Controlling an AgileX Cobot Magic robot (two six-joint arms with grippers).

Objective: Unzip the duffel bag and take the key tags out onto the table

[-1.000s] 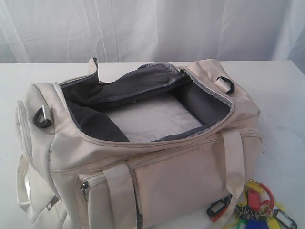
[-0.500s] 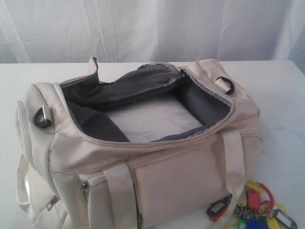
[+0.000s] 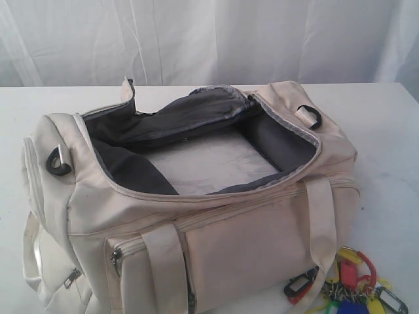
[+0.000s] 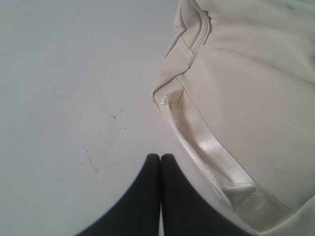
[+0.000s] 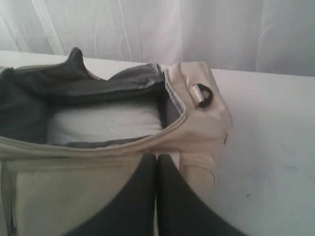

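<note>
The cream duffel bag (image 3: 249,235) lies on the white table (image 3: 386,131) with its top zipper open, showing grey lining and a pale bare bottom. The key tags (image 3: 353,288), red, yellow, blue and black, lie on the table by the bag's front right corner. Neither arm shows in the exterior view. My left gripper (image 4: 160,158) is shut with nothing in it, above bare table beside the bag's end (image 4: 246,78). My right gripper (image 5: 157,157) is shut and holds nothing, over the bag's front wall (image 5: 74,182) near its open mouth.
A white curtain (image 3: 209,39) hangs behind the table. A webbing handle (image 4: 211,152) lies along the bag close to the left gripper. Black D-rings (image 3: 57,161) sit at the bag's two ends.
</note>
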